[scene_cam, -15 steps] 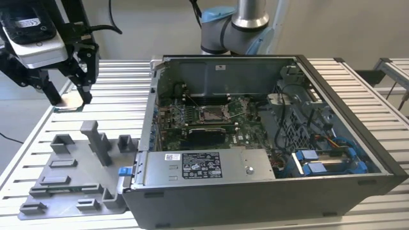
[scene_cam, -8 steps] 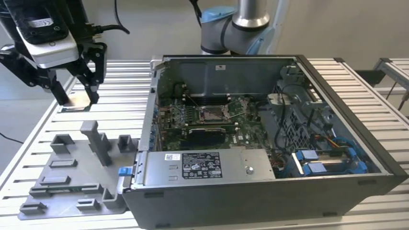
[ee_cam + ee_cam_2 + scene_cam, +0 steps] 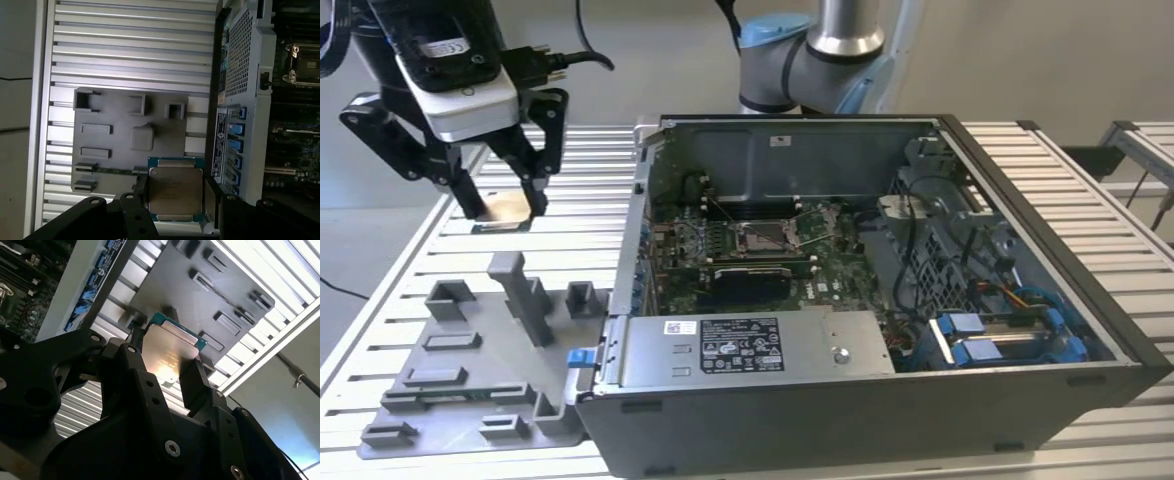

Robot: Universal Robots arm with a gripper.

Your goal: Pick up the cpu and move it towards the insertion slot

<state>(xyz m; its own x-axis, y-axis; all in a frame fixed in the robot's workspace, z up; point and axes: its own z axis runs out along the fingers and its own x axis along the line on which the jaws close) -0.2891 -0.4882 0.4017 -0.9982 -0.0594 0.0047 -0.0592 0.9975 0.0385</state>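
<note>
While the gripper (image 3: 503, 205) hangs in the upper left of the exterior view, its two black fingers are clamped on opposite edges of the cpu (image 3: 504, 208), which sits over the bare slats of a ribbed aluminium table (image 3: 1067, 200), well apart from the insertion slot (image 3: 765, 237).

The table fills most of that view. Behind it are a pale wall and, down the left edge, a grey floor. The arm's grey and blue base (image 3: 807, 55) stands at the top centre, behind an open computer case (image 3: 854, 420).

A grey plastic tray (image 3: 467, 370) with upright blocks lies on the table in the lower left, just beside the case. Inside the case, a green motherboard (image 3: 827, 280) carries the slot, a shiny metal frame with a dark centre, near the middle of the frame. A silver power-supply box (image 3: 747, 345) lies below it, nearer the camera.

In both wrist views the cpu (image 3: 170, 352) (image 3: 175, 187) shows its pale metal face towards the cameras, with a thin green border around it. It is close to square, so no long axis stands out. The fingers (image 3: 192, 382) (image 3: 210, 200) press on two facing sides, with the tray (image 3: 115, 135) beyond it. The slot (image 3: 300, 62) also shows in the first wrist view, inside the case.
</note>
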